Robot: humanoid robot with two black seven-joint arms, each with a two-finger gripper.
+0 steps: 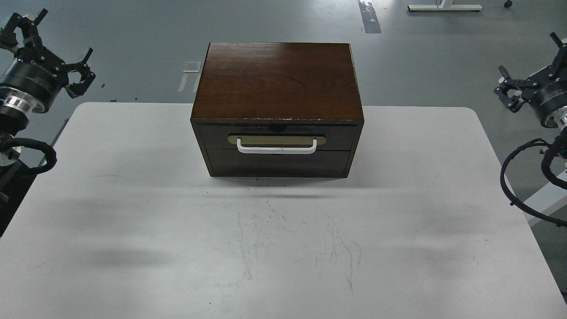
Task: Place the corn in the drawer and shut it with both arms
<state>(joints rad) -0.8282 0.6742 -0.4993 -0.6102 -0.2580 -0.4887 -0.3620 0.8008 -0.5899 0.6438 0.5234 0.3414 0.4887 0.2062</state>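
The dark brown wooden box (pixel 278 79) stands at the back middle of the white table (pixel 133 221). Its drawer (pixel 277 137), with a white bar handle (pixel 277 148) on a beige oval plate, is shut flush with the box front. The corn is not in view. My left gripper (pixel 44 42) is raised at the far left edge, off the table, fingers spread and empty. My right gripper (pixel 529 66) is raised at the far right edge, off the table, fingers spread and empty. Both are far from the box.
A plain handleless panel (pixel 277 163) sits below the drawer. Black cables (pixel 516 186) hang at the right table edge. Grey floor lies beyond the table, with a white stand base (pixel 444 7) at the back.
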